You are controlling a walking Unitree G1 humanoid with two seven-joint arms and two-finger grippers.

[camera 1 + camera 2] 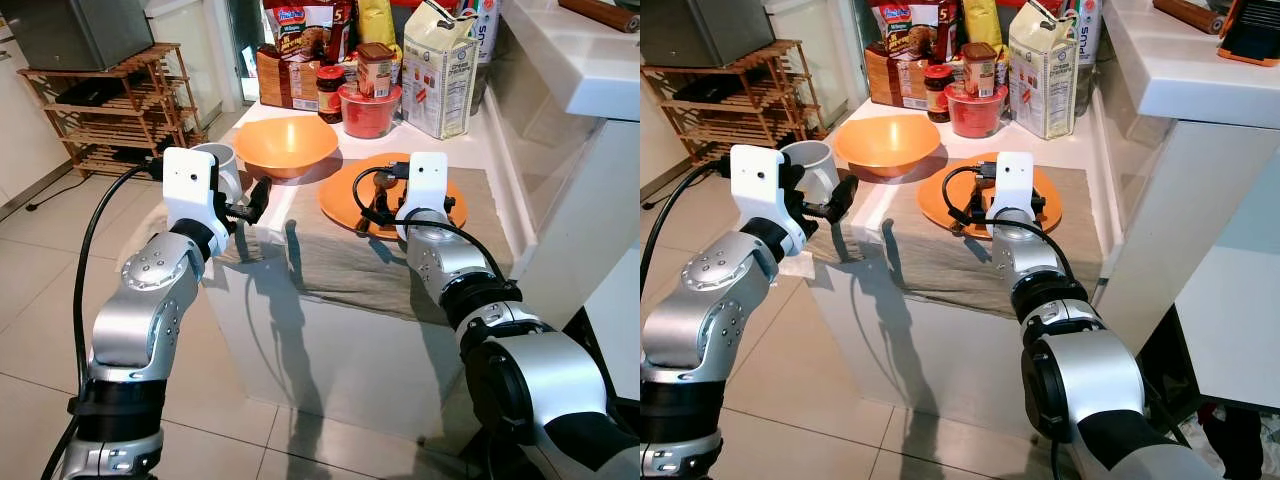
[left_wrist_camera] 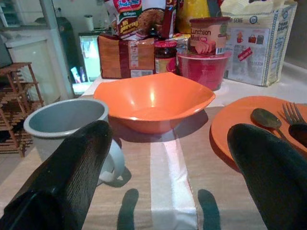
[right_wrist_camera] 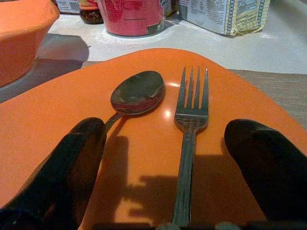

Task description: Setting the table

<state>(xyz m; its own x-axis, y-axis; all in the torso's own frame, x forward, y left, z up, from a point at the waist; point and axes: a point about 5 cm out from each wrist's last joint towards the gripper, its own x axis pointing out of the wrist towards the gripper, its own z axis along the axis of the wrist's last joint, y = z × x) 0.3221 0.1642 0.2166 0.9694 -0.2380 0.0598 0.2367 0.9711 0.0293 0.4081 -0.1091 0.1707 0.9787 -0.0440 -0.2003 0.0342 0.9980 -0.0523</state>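
- Head view: my right gripper hangs over the plate at frame centre; my left gripper waits near the mug, centre-left.
- Left wrist: fingers spread, empty; bowl at centre.
- Right wrist: fingers spread, straddling the fork, with the spoon beside it. I'd centre on the fork's handle, then descend squarely.

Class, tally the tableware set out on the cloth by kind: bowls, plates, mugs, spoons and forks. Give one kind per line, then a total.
Orange bowl: 1
Orange plate: 1
Grey mug: 1
Spoon: 1
Fork: 1
Total: 5
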